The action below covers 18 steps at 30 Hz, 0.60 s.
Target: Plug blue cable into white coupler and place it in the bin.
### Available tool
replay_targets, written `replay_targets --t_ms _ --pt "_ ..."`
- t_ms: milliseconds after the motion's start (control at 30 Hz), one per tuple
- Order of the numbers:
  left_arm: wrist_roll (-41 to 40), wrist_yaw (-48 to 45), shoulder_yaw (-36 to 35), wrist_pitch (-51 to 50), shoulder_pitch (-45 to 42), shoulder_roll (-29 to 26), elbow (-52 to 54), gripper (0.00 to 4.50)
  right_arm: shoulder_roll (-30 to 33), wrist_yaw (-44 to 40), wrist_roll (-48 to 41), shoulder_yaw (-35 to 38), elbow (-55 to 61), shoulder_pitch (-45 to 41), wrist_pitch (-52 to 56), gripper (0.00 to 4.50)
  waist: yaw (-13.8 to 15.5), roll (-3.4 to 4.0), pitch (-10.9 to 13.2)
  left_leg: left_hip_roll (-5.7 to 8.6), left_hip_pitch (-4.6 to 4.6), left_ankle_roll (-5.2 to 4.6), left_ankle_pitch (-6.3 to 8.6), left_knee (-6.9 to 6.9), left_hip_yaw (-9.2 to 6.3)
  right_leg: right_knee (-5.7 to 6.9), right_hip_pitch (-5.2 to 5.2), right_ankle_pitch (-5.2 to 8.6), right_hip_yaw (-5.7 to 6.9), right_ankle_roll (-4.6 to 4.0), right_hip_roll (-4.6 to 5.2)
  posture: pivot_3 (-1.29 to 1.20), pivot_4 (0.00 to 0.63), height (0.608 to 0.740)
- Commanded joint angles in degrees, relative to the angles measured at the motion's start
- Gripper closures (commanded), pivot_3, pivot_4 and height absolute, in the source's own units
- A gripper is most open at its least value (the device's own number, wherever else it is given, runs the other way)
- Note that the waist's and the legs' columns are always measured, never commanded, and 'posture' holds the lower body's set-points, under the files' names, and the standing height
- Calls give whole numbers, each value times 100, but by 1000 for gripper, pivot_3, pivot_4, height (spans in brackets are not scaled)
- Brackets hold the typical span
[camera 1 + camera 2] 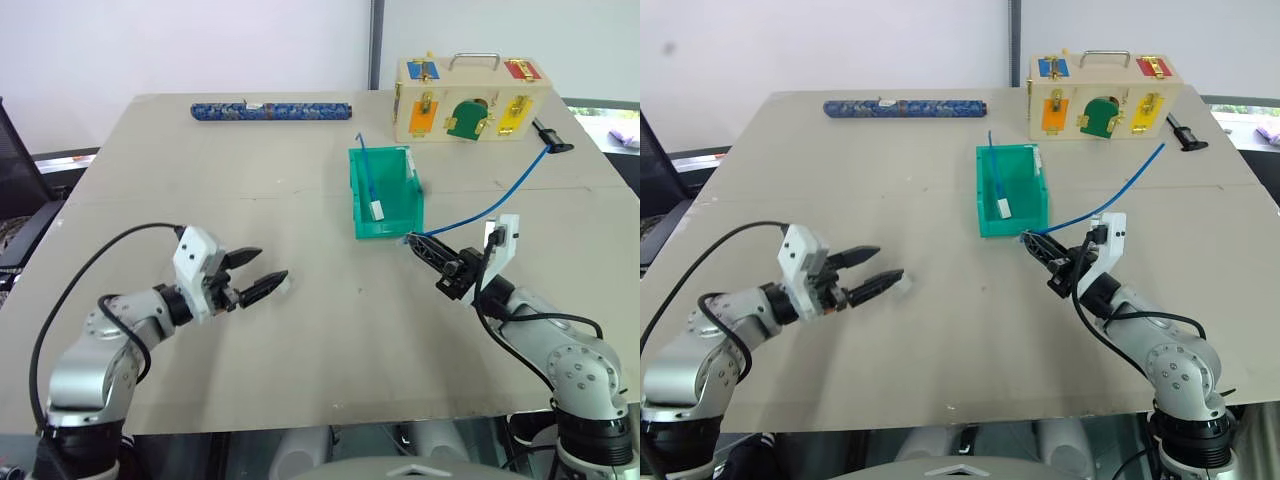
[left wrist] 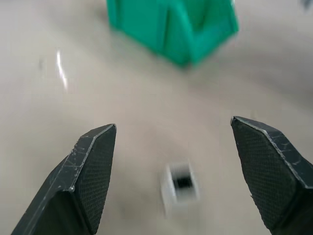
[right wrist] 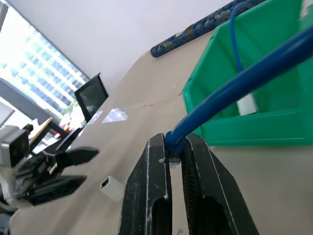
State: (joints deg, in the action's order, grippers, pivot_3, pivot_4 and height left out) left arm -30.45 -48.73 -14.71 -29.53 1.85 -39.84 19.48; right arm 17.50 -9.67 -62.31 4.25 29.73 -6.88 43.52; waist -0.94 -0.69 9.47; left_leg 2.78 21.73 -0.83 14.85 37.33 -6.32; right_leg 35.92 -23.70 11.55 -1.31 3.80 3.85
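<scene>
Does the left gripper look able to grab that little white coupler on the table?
Probably yes: the left gripper is open, and the white coupler lies on bare table just past its fingertips.

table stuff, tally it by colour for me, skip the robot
blue: 3, long thin blue cable, short blue cord in the bin, dark blue patterned roll
white: 1, small white plastic coupler block
teal-green: 1, open plastic bin
pale wood: 1, box with coloured doors
black: 1, small tool
total: 7
</scene>
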Motion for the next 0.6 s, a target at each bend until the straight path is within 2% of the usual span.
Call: replay_targets --t_ms 33,500,533,600 --pt "319 -146 12 571 278 -64 -41 677 3 -154 20 27 73 -100 -97 4500 13 1 0 0 0 0 0 0 0 0 0 0 0 0 1 0 150 740" --pt "1388 425 908 1385 97 489 -743 677 -7 -110 74 83 258 78 -95 4500 15 1 0 1 1 0 1 -4 8 -4 -2 -1 -3 -1 6 0 150 740" --pt "1475 474 944 1482 68 518 -842 1231 -6 -98 68 86 277 86 -92 4500 16 1 0 1 0 0 1 -4 8 -3 -2 -1 -3 0 6 0 150 740" --pt "1544 464 1007 1661 27 562 -993 1754 7 -90 59 102 302 96 -88 4500 16 1 0 1 0 0 1 -4 8 -3 -2 -1 -2 0 5 0 150 740"
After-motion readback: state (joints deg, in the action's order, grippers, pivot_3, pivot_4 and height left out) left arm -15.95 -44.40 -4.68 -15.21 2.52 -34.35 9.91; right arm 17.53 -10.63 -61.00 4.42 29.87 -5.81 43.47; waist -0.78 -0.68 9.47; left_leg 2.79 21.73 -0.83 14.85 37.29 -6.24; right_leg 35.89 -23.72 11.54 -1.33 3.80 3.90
